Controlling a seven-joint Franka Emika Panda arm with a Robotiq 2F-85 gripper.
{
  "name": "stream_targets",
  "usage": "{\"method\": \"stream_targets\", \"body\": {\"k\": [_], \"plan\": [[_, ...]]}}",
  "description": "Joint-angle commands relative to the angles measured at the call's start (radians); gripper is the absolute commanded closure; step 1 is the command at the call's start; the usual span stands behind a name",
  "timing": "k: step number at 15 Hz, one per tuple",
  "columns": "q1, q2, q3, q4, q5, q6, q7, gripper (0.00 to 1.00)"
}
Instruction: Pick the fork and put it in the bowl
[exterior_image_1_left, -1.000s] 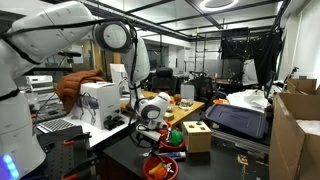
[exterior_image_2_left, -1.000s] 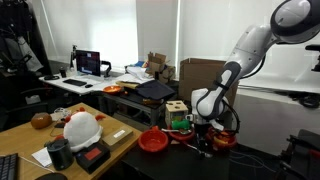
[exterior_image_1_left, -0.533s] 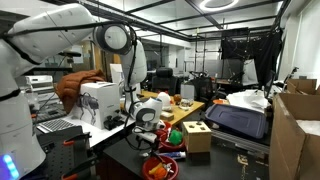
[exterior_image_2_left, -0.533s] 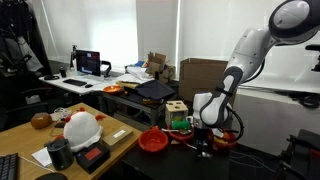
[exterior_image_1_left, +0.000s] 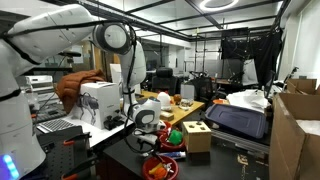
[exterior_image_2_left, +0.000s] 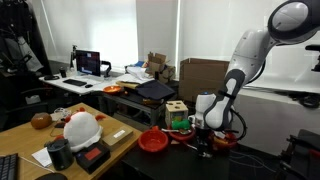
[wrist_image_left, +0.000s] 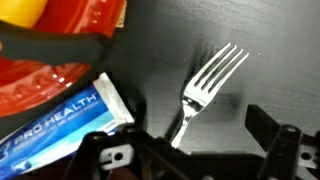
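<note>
- Gripper (wrist_image_left: 178, 132) is hanging low over the dark table (wrist_image_left: 280, 50), jaws standing apart w/ nothing btwn the pads but air and the fork's handle.
- Fork (wrist_image_left: 205, 88) is lying flat on the table, tines pointing to the upper right of the wrist view, handle running down btwn the two fingers (wrist_image_left: 272, 135); can't tell if either finger is touching it.
- Fork is looking silvery in the wrist view; too small to make out in both exterior views.
- Red bowl (wrist_image_left: 55, 60) is sitting at the upper left of the wrist view, apart from the fork, w/ sth yellow showing inside at the top edge.
- Blue-and-white toothpaste tube (wrist_image_left: 60, 125) is lying just beside the bowl, left of the fork's handle, not touching it.
- In both exterior views the arm (exterior_image_2_left: 245, 50) is bending down to the table, gripper (exterior_image_1_left: 141, 140) (exterior_image_2_left: 205, 148) near the tabletop.
- Tan wooden box (exterior_image_1_left: 197, 135) (exterior_image_2_left: 178, 108) is standing near the gripper, apart from it.
</note>
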Motion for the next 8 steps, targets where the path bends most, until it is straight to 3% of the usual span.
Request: {"method": "stream_targets", "body": {"k": [1, 5, 6, 7, 8], "plan": [[0.017, -0.020, -0.017, -0.030, -0.018, 0.041, 0.054, 0.00], [0.030, -0.007, -0.024, -0.023, -0.011, 0.086, 0.090, 0.00], [0.036, -0.003, -0.029, -0.021, -0.012, 0.101, 0.103, 0.25], [0.043, 0.001, -0.036, -0.021, -0.014, 0.118, 0.110, 0.26], [0.050, 0.005, -0.043, -0.020, -0.014, 0.133, 0.120, 0.34]]}}
